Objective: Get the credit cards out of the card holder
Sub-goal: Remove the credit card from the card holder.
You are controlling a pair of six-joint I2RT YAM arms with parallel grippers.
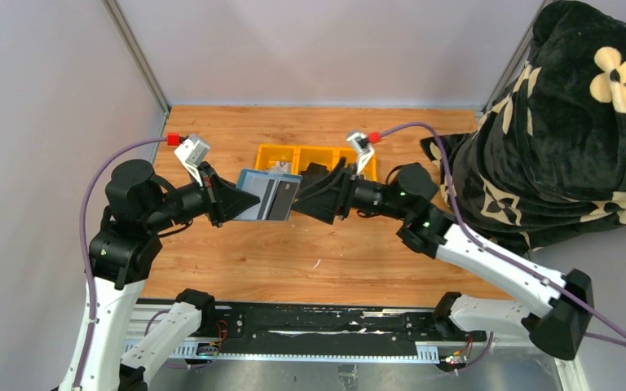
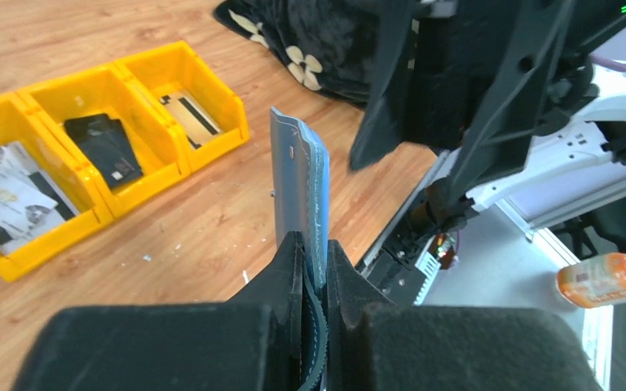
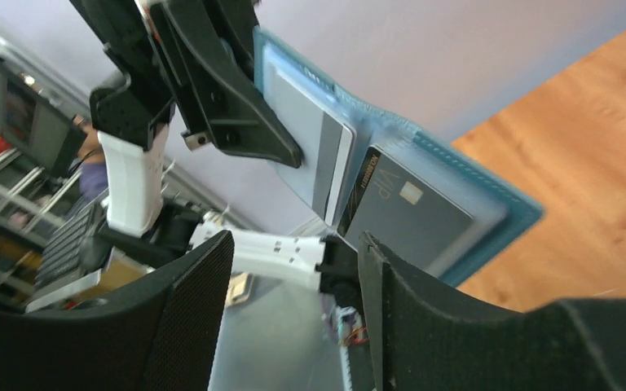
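Left tool (image 2: 314, 257) pinches card holder (image 2: 297, 175), long axis toward right tool (image 3: 292, 248).

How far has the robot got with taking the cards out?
Maybe partway: a striped card already lies in the yellow tray. In hand: the left hand pinches the card holder up in the air, and the right hand hovers open beside it, empty. Left: a grey card and a dark card sit in the holder's slots.
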